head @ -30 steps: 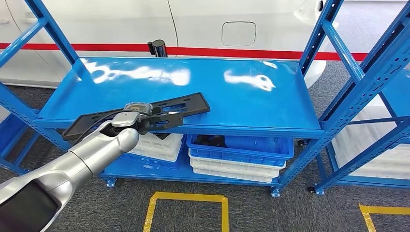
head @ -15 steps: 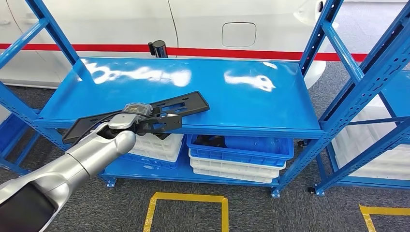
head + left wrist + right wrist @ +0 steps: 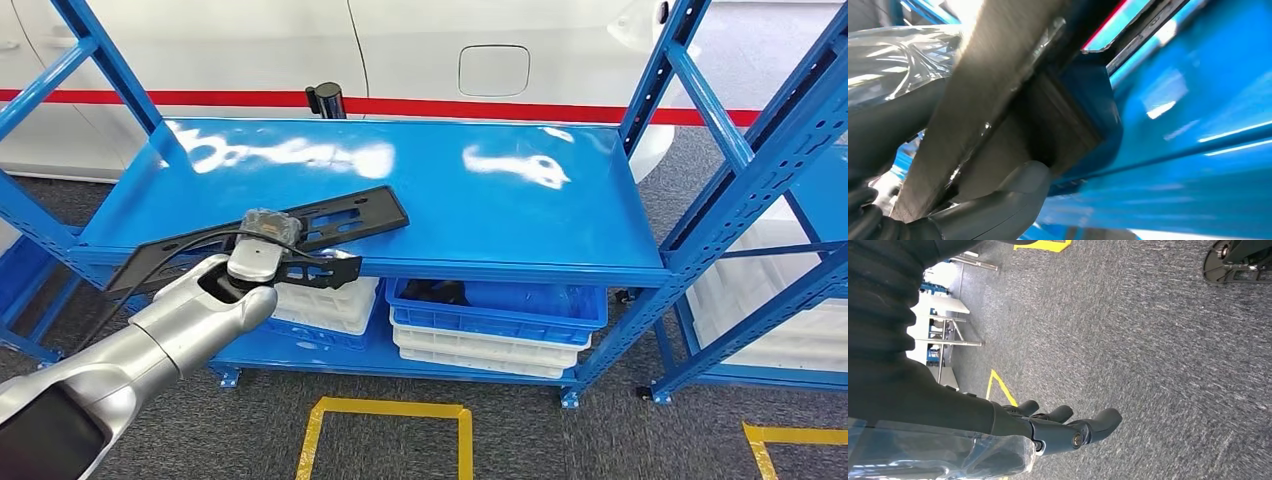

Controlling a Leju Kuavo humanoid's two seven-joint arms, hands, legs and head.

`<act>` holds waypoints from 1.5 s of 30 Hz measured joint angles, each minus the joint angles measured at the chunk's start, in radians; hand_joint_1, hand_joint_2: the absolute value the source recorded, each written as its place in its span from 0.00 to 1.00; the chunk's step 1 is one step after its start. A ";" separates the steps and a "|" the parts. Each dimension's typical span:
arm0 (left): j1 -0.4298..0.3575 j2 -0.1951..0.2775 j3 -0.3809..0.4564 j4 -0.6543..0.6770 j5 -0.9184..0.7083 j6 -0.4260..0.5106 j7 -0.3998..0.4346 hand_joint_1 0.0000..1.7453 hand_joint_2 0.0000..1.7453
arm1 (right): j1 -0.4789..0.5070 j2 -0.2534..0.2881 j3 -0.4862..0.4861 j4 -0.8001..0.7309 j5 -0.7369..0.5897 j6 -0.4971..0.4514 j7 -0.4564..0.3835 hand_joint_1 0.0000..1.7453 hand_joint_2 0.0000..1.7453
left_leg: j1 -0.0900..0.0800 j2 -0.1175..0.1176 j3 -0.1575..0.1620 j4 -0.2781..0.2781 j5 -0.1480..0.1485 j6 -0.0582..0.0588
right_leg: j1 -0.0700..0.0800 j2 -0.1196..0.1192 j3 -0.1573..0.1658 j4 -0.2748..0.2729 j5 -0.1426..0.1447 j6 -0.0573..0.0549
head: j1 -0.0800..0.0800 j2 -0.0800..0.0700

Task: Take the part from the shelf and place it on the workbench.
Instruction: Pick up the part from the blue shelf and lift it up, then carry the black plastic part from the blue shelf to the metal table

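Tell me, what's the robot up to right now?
Left hand grips black part at shelf front edge. Right hand hangs open, holding nothing. Nothing in the way.

Head view high, facing shelf [image 3: 400,190]; wrist views close.

**Blue racking, black part, grey floor**

The flat slotted plastic part [image 3: 300,225] is matt black. The glossy metal shelf [image 3: 480,190] is bright blue with white glare patches. Lower centre, stacked crates [image 3: 495,335] are blue over white. The speckled grey carpet [image 3: 600,440] carries yellow tape lines [image 3: 390,408].
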 joint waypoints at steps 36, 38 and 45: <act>-0.048 -0.001 0.064 -0.129 -0.503 0.015 -0.049 1.00 1.00 | 0.000 0.008 0.015 0.000 -0.026 -0.023 -0.044 0.00 1.00 | -0.003 0.000 -0.005 0.002 -0.001 0.002 | -0.003 0.000 -0.005 -0.001 0.000 0.001 | 0.000 0.000; -0.049 -0.001 0.071 -0.129 -0.510 0.035 -0.049 1.00 1.00 | 0.000 0.010 0.016 0.000 -0.027 -0.026 -0.047 0.00 1.00 | -0.005 0.000 -0.006 0.003 -0.002 0.003 | -0.003 0.000 -0.005 -0.001 0.000 0.001 | 0.000 0.000; -0.046 -0.002 0.080 -0.129 -0.527 0.059 -0.049 1.00 1.00 | 0.000 0.012 0.019 0.000 -0.026 -0.035 -0.054 0.00 1.00 | 0.001 0.002 -0.001 -0.007 0.004 0.019 | -0.006 -0.001 -0.006 0.005 -0.010 0.015 | 0.000 0.000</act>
